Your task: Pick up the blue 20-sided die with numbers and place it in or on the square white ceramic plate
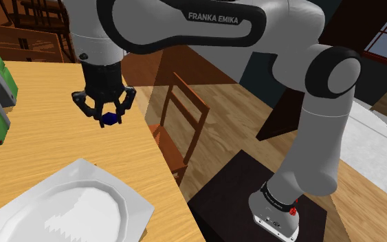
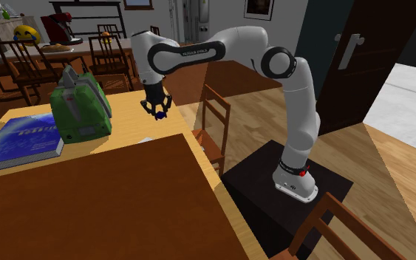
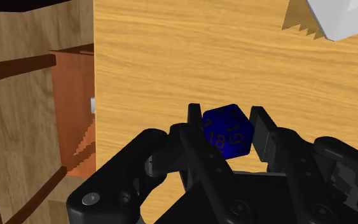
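The blue die [image 3: 228, 129] with dark numbers sits clasped between my two black fingers, lifted above the light wooden table [image 1: 54, 130]. In the shoulder view my gripper [image 1: 108, 117] hangs over the table near its right edge with the die [image 1: 109, 119] between the fingertips. The square white plate [image 1: 61, 206] lies on the table nearer the shoulder camera, below and left of the gripper; a corner of the plate [image 3: 336, 16] shows in the wrist view. From the second exterior view the gripper [image 2: 157, 112] holds the die [image 2: 158, 114] above the table.
A green boxy object [image 2: 80, 111] and a blue book [image 2: 18, 140] lie on the table to the second exterior view's left. A wooden chair [image 1: 181, 127] stands beside the table's edge. A large brown panel [image 2: 103, 207] covers the near table in the second exterior view.
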Motion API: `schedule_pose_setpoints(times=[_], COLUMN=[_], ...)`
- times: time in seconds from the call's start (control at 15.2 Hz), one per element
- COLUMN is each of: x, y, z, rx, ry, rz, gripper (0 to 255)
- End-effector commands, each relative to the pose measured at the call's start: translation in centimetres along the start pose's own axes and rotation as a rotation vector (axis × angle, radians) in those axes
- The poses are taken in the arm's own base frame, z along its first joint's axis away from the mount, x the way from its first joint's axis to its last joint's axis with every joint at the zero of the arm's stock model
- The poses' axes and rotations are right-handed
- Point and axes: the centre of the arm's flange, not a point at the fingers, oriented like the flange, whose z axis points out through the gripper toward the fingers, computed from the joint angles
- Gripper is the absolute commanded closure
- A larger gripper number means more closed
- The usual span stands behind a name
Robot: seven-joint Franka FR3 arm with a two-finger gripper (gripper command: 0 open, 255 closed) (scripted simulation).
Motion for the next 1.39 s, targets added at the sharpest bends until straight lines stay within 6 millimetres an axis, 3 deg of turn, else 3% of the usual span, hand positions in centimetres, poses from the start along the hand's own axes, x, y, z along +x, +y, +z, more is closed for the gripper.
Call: schedule_pose_setpoints(times=[0.0, 0.26, 1.32], x=[0.0, -0.1, -18.2], y=[0.2, 0.3, -10.5], z=[-1.1, -2.8, -2.9], rx=[0.0, 0.0, 0.0], ry=[0.0, 0.0, 0.0], rz=[0.0, 0.0, 0.0], gripper=[255, 255, 255])
